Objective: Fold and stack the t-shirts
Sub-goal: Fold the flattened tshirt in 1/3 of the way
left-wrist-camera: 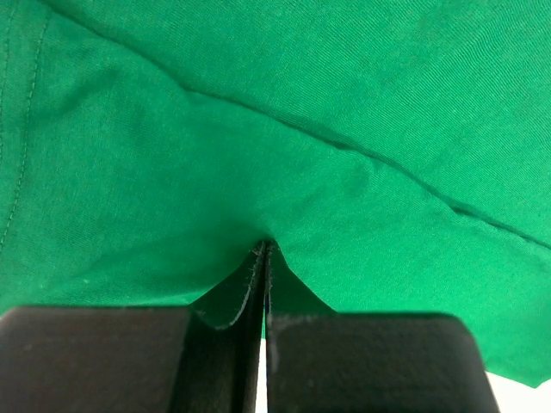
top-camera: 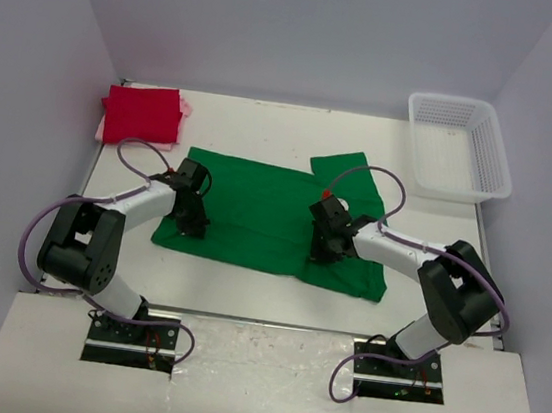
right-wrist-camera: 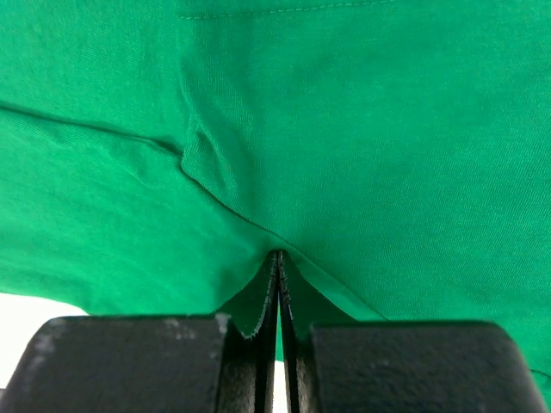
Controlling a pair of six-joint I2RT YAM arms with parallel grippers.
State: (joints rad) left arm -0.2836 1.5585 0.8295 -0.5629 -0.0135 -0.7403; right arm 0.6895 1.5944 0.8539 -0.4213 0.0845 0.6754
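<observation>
A bright green t-shirt [top-camera: 255,209] lies spread across the middle of the table, one sleeve sticking out at the back right. My left gripper [top-camera: 193,225] is shut on the green cloth near the shirt's front left edge; the left wrist view shows the fabric [left-wrist-camera: 275,129] pinched at the fingertips [left-wrist-camera: 265,249]. My right gripper [top-camera: 321,252] is shut on the cloth near the front right; the right wrist view shows green fabric [right-wrist-camera: 344,129] drawn into the closed tips [right-wrist-camera: 277,255]. A folded red t-shirt [top-camera: 142,115] lies on a pale pink one [top-camera: 182,106] at the back left.
A white mesh basket [top-camera: 460,146] stands at the back right corner. Walls close the table on the left, back and right. Purple cables loop off both arms above the shirt.
</observation>
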